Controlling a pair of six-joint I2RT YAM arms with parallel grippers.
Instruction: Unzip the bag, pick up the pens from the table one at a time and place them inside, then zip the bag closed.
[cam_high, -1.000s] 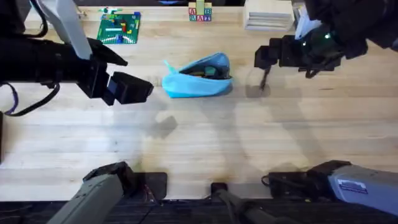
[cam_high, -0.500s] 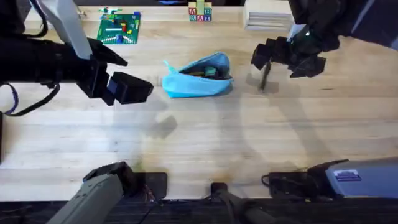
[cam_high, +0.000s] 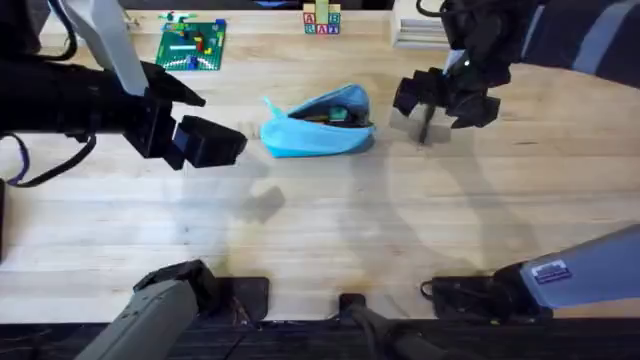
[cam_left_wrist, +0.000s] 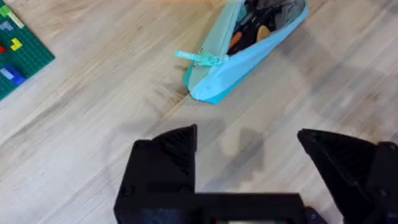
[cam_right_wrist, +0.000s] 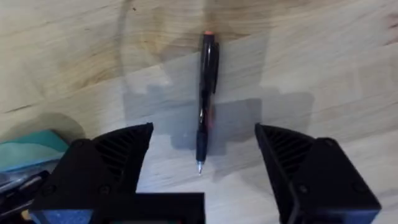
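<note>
- Light blue pencil pouch (cam_high: 318, 124) lies unzipped on the wooden table (cam_high: 330, 230), ready to receive pens.
- Right gripper (cam_right_wrist: 202, 158) hangs released, straddling the black pen (cam_right_wrist: 206, 102) for pickup.
- Left gripper (cam_left_wrist: 249, 162) waits released beside the pouch.

Light blue bag (cam_high: 318, 125) lies on its side mid-table (cam_high: 330, 230), zipper open, dark items and something orange inside, probably pens. One black pen (cam_right_wrist: 206, 93) with a reddish end lies flat on the wood just right of the bag.
</note>
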